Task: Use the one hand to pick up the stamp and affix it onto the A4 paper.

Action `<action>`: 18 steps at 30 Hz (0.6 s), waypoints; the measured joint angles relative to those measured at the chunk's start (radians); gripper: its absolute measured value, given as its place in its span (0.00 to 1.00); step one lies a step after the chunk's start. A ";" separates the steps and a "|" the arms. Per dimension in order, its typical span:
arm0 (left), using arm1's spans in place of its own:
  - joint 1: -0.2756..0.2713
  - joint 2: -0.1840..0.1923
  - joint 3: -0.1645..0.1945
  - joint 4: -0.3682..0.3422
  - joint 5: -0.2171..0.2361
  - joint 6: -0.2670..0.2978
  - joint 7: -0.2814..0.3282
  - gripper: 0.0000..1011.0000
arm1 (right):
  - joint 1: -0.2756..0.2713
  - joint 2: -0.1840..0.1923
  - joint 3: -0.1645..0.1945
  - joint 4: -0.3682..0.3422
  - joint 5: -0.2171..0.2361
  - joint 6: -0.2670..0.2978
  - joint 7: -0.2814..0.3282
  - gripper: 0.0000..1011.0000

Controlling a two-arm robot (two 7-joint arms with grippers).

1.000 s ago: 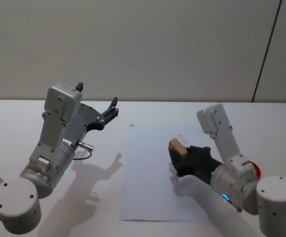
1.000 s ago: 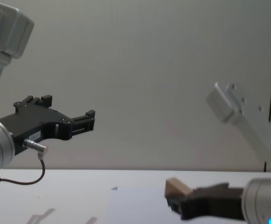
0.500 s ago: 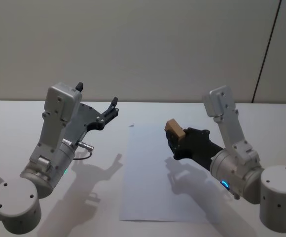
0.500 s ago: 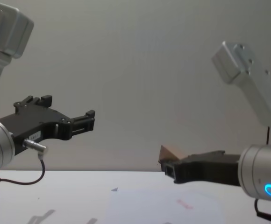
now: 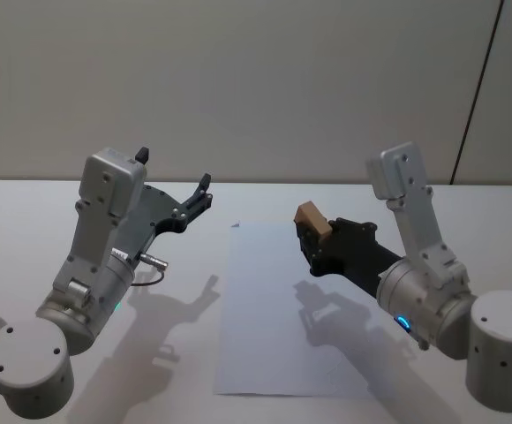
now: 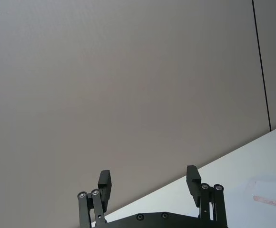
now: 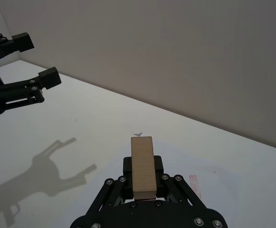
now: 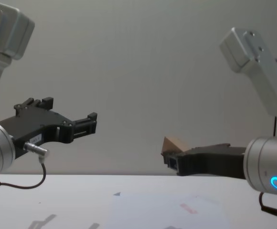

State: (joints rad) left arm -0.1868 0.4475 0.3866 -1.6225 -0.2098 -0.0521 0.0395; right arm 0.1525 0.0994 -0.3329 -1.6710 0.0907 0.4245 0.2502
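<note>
The stamp (image 5: 312,217) is pinched in the right gripper's (image 5: 313,238) jaws, held clear above the A4 paper's (image 5: 265,309) far edge. The left gripper (image 5: 205,193), jaws spread, is parked above open bench (image 5: 26,230).

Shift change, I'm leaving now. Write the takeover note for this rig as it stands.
Right claw: shut on the stamp, held in the air above the A4 paper.
Left claw: open, idle, raised to the left of the sheet.
A4 paper: flat on the table, with a pink-red ink mark on it.
Done: stamp picked up, mark on the sheet.
Left, likely: set the stamp down and release it.
</note>
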 joint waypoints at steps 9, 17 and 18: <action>0.000 0.000 0.000 0.000 0.000 0.000 0.000 0.99 | 0.000 -0.001 0.001 -0.006 0.003 -0.001 -0.002 0.22; 0.000 0.000 0.000 0.000 0.000 0.000 0.000 0.99 | 0.000 -0.001 0.001 -0.008 0.005 -0.002 -0.003 0.22; 0.000 0.000 0.000 0.000 0.000 0.000 0.000 0.99 | 0.000 -0.001 0.001 -0.009 0.005 -0.002 -0.003 0.22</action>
State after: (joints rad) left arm -0.1868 0.4475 0.3866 -1.6225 -0.2098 -0.0521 0.0395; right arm 0.1525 0.0987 -0.3318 -1.6797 0.0953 0.4226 0.2472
